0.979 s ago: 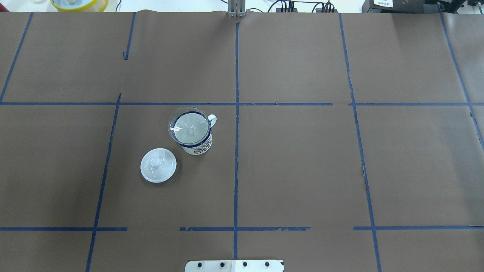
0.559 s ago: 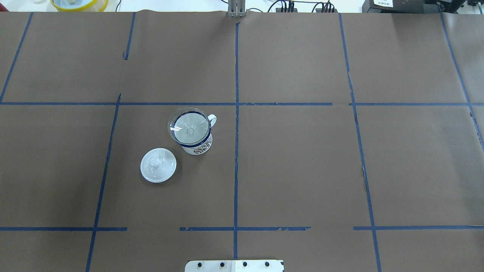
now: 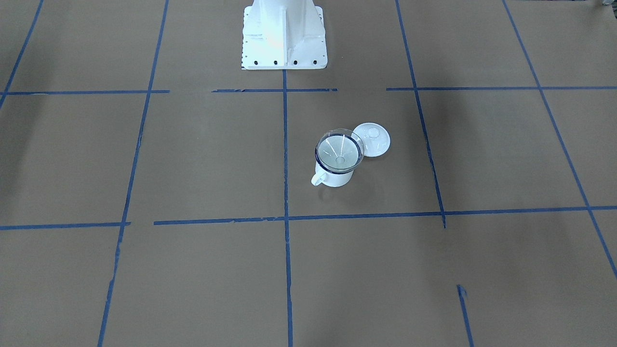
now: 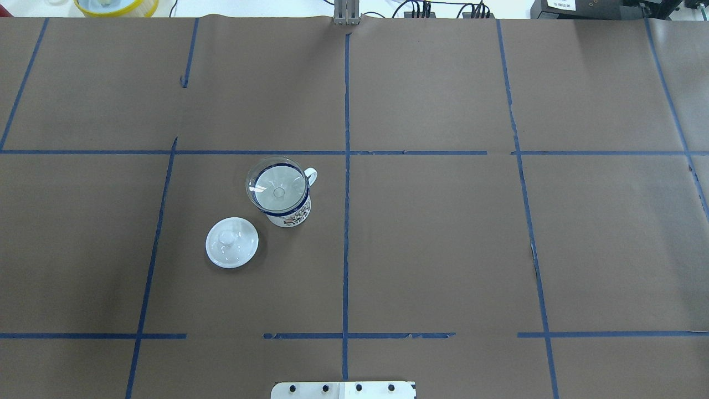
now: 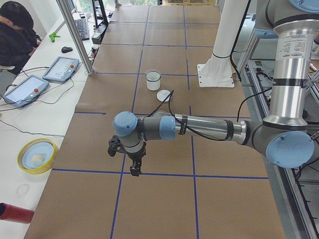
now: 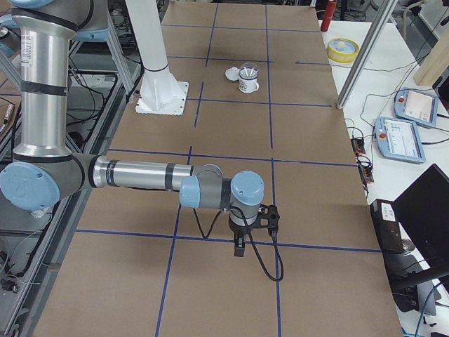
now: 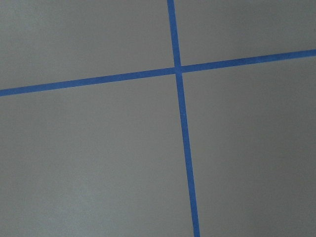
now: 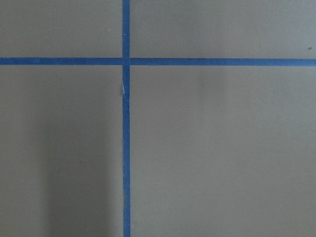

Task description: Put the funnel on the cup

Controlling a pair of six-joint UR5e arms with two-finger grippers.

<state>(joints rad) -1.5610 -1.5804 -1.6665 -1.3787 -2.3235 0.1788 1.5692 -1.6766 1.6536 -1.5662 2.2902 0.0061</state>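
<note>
The clear funnel [image 4: 277, 191] sits upright in the mouth of the white cup [image 4: 290, 217], its rim standing above the blue rim. Both also show in the front view, funnel [image 3: 339, 152] over cup [image 3: 332, 179]. The cup is small in the left side view [image 5: 153, 79] and the right side view [image 6: 247, 83]. My left gripper [image 5: 134, 169] hangs over the table's left end, far from the cup. My right gripper [image 6: 240, 246] hangs over the right end. Both are open. Both wrist views show only brown paper and blue tape.
A round white knobbed lid [image 4: 232, 242] lies on the table just beside the cup. The robot's white base [image 3: 283, 33] stands at the near middle edge. A yellow bowl [image 5: 37, 155] and tablets [image 5: 61, 68] lie off the table.
</note>
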